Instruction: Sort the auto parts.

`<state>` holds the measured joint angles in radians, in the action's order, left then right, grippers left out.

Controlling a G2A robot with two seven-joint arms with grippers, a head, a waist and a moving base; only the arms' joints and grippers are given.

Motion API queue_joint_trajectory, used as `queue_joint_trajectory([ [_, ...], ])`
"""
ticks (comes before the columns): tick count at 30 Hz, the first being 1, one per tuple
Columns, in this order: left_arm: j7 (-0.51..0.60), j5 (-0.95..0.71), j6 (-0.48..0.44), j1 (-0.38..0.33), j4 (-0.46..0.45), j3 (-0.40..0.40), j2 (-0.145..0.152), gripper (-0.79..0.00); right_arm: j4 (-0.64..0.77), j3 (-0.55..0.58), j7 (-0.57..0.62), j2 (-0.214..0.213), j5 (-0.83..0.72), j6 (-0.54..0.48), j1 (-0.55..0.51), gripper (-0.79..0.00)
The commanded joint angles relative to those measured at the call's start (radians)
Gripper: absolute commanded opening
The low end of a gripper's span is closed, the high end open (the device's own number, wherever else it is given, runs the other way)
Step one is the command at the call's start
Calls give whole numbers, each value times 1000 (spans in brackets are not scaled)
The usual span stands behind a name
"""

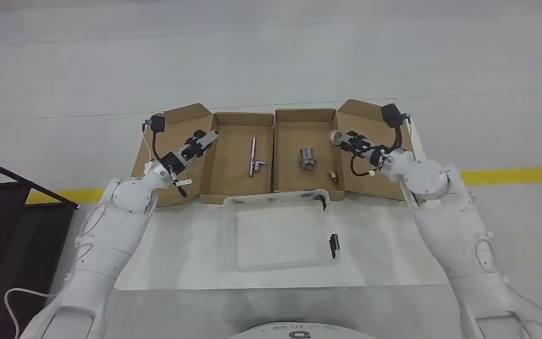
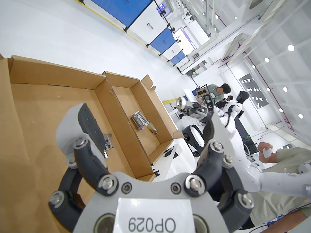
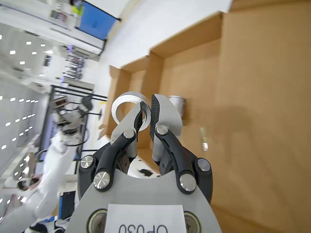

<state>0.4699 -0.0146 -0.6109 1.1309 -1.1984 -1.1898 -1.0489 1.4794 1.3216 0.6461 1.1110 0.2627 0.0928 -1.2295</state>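
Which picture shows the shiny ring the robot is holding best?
The right wrist view: the ring sits close up, pinched by the right gripper. The top view shows it small; the left wrist view, far off.

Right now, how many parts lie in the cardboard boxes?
3. A long bracket in the left box; a steel cylinder and a small brass fitting in the right box. More may be hidden.

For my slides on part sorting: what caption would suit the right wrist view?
Right gripper shut on a metal ring, cardboard box with a steel cylinder beyond.
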Motion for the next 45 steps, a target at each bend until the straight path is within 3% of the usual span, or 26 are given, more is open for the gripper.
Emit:
queue_joint_trajectory([
  [1, 0, 0, 0, 0, 0, 0, 0, 0, -17, -35, 23, 2, 50, 55, 25, -785],
  [15, 0, 0, 0, 0, 0, 0, 0, 0, -36, -113, 73, 12, 142, 161, 72, -785],
  [19, 0, 0, 0, 0, 0, 0, 0, 0, -35, -115, 64, 14, 142, 175, 72, -403],
  [21, 0, 0, 0, 0, 0, 0, 0, 0, -32, -112, 58, 15, 129, 172, 70, 0],
  [27, 0, 0, 0, 0, 0, 0, 0, 0, 3, -86, 47, 14, 73, 102, 45, 0],
  [32, 0, 0, 0, 0, 0, 0, 0, 0, 67, -27, 29, 11, -94, -116, -10, 0],
  [38, 0, 0, 0, 0, 0, 0, 0, 0, 143, 51, -75, 8, -255, -428, -119, 0],
  [45, 0, 0, 0, 0, 0, 0, 0, 0, 134, 88, -131, 9, -364, -643, -180, 0],
])
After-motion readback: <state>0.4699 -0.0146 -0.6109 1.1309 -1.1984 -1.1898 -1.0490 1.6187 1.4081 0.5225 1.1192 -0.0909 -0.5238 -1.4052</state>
